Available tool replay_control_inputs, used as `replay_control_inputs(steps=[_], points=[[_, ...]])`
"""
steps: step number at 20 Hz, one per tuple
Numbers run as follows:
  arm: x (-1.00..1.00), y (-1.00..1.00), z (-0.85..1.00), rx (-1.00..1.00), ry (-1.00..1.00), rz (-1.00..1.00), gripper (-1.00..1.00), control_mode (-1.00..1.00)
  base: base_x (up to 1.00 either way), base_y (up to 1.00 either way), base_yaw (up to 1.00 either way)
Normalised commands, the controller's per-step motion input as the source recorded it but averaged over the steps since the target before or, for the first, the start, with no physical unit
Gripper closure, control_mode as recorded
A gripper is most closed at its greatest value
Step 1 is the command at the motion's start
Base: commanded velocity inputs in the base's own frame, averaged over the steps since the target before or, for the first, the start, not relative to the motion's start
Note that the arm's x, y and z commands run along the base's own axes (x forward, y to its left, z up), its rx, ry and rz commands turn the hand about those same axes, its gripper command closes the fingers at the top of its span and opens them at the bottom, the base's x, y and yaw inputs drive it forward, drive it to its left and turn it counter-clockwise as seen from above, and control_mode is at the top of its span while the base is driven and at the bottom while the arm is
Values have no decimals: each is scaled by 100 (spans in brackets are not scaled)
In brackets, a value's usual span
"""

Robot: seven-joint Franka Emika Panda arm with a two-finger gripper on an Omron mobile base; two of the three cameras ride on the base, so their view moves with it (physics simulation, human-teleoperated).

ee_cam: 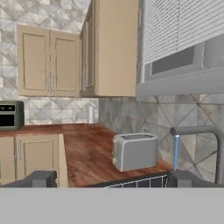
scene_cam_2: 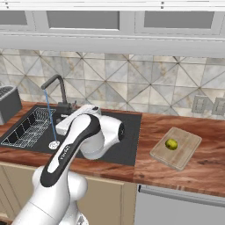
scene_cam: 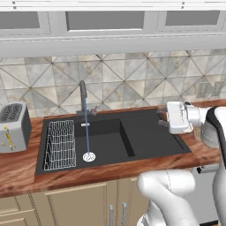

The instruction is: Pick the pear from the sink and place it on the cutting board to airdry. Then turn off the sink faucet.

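Observation:
The pear (scene_cam_2: 171,143) lies on the cutting board (scene_cam_2: 184,151), on the wooden counter right of the sink (scene_cam: 150,132). The sink faucet (scene_cam: 83,93) stands behind the basin, with its lever handle (scene_cam: 93,109) at the base. A blue stream of water (scene_cam: 86,130) runs from the spout down to the silver drain (scene_cam: 89,156). My gripper (scene_cam: 162,120) hovers over the right end of the sink's drainboard and points left toward the faucet. In the hand view my gripper (ee_cam: 111,179) is open, its fingertips (ee_cam: 41,178) wide apart with nothing between them, and the spout (ee_cam: 197,130) is ahead on the right.
A white wire rack (scene_cam: 59,143) sits in the left part of the sink. A silver toaster (scene_cam: 13,126) stands on the counter to the left of it. The tiled wall rises close behind the faucet, under a window.

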Motion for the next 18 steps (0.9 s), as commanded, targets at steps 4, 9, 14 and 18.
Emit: replay_control_inputs(steps=[4,9,14,18], points=[[33,36,0,0,18,7,-100,-100,0,0,0],[18,18,-9,0,13,9,-100,-100,0,0,0],[32,4,-23,0,16,7,-100,-100,0,0,0],[41,17,-15,0,10,1,-100,-100,0,0,0]])
